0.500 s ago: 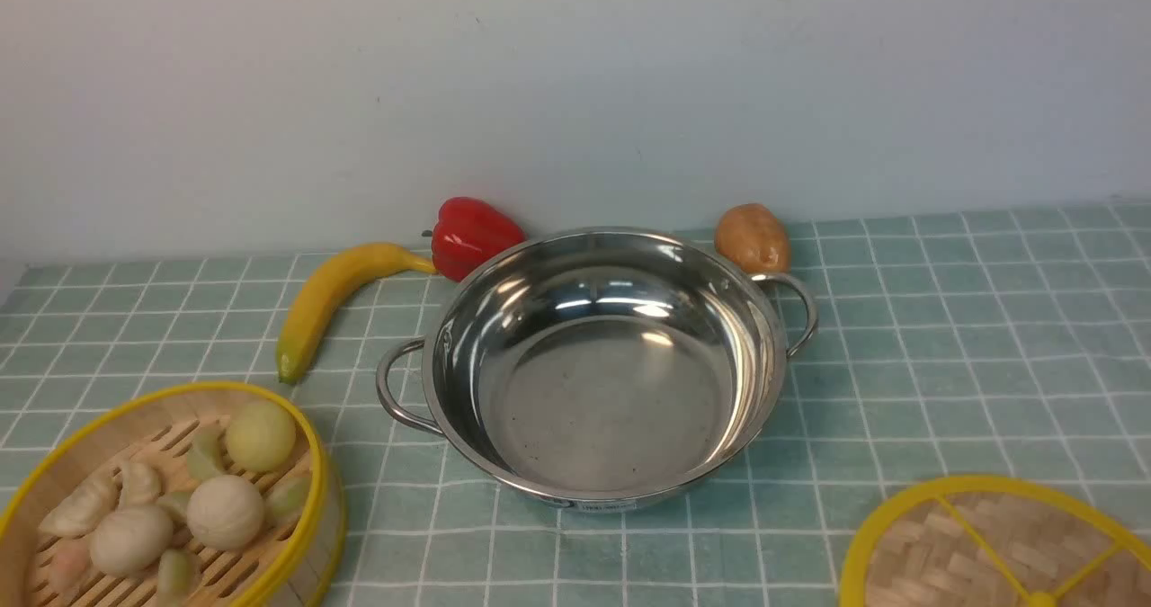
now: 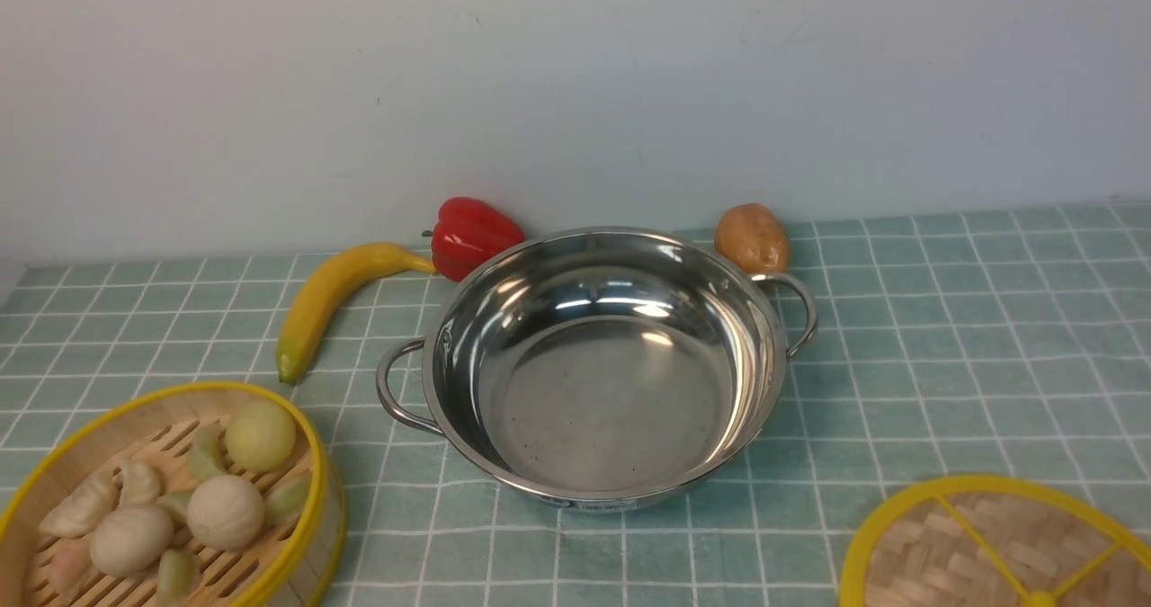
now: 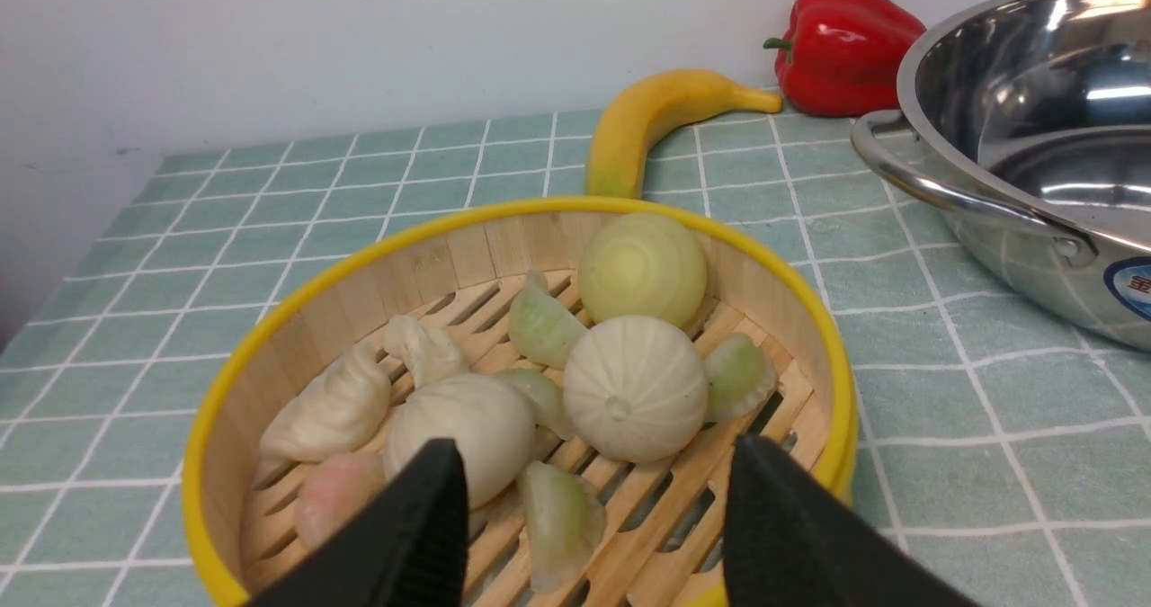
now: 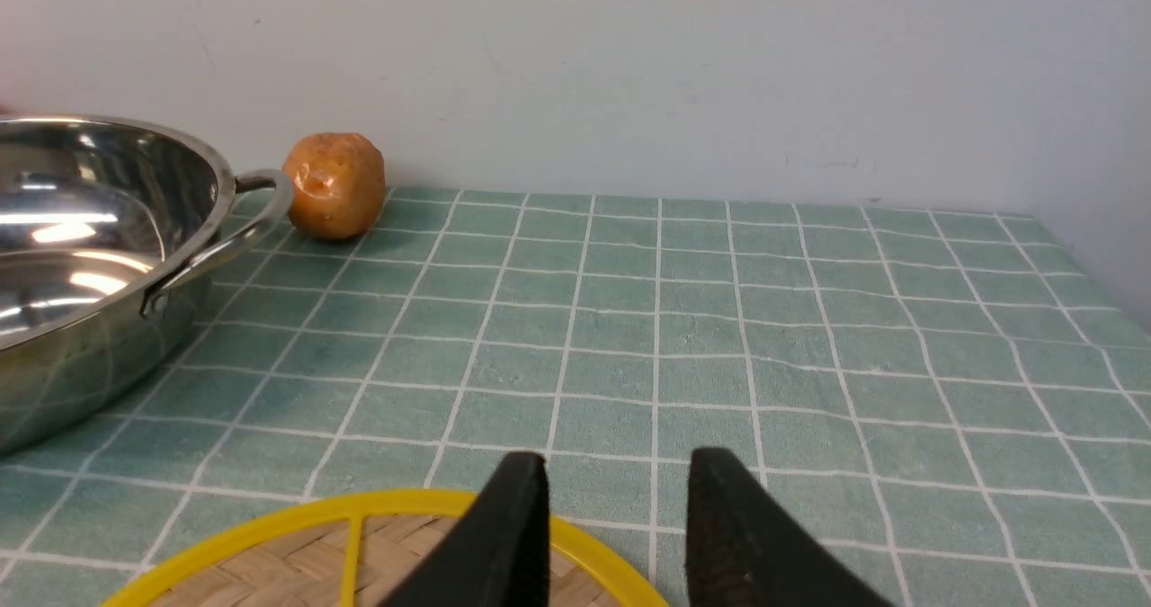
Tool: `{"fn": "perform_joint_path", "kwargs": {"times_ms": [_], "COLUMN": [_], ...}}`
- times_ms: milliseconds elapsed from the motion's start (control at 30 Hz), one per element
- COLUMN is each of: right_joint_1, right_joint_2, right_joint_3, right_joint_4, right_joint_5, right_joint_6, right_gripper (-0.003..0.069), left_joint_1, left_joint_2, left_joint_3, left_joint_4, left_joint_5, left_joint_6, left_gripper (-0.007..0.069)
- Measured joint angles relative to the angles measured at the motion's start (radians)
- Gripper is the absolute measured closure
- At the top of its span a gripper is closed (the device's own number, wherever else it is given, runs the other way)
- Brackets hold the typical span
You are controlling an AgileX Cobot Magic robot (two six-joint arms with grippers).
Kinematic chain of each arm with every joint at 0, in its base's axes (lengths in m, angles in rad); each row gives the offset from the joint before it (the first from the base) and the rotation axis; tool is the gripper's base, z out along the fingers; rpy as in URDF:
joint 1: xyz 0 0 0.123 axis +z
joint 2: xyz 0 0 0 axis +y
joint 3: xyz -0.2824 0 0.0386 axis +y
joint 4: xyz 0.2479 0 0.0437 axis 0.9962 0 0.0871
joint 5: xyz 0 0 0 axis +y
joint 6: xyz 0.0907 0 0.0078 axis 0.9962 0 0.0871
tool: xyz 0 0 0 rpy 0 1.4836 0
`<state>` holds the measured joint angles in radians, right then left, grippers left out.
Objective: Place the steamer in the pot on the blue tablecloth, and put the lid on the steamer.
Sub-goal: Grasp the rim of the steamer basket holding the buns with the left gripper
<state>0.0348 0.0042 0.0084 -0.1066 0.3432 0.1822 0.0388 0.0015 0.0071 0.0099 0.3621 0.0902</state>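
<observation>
The steamer (image 2: 171,499), a bamboo basket with a yellow rim holding pale dumplings and buns, sits on the blue tablecloth (image 2: 944,319) at the front left. The shiny pot (image 2: 611,391) stands empty in the middle. The lid (image 2: 989,544), a woven disc with yellow spokes, lies flat at the front right, partly cut off. Neither gripper shows in the front view. My left gripper (image 3: 593,445) is open, its fingers wide apart over the near side of the steamer (image 3: 468,256). My right gripper (image 4: 616,456) is open and empty above the edge of the lid (image 4: 297,571).
A banana (image 2: 328,297), a red pepper (image 2: 472,234) and a potato (image 2: 753,236) lie behind the pot along the pale wall. The pot's loop handles stick out left (image 2: 396,400) and right (image 2: 800,310).
</observation>
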Motion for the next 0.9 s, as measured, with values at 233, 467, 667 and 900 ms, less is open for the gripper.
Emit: {"fn": "perform_joint_path", "kwargs": {"times_ms": [233, 467, 667, 900], "right_joint_1": [0.0, 0.0, 0.0, 0.0], "right_joint_2": [0.0, 0.0, 0.0, 0.0], "right_joint_3": [0.0, 0.0, 0.0, 0.0], "right_joint_4": [0.0, 0.0, 0.0, 0.0], "right_joint_5": [0.0, 0.0, 0.0, 0.0], "right_joint_6": [0.0, 0.0, 0.0, 0.0], "right_gripper": [0.0416, 0.0416, 0.0416, 0.0416], "left_joint_1": [0.0, 0.0, 0.0, 0.0], "left_joint_2": [0.0, 0.0, 0.0, -0.002], "left_joint_3": [0.0, 0.0, 0.0, 0.0], "left_joint_4": [0.0, 0.0, -0.029, -0.102], "left_joint_5": [0.0, 0.0, -0.035, -0.188], "left_joint_6": [0.0, 0.0, -0.001, -0.008], "left_gripper": [0.0259, 0.0259, 0.0259, 0.0259]}}
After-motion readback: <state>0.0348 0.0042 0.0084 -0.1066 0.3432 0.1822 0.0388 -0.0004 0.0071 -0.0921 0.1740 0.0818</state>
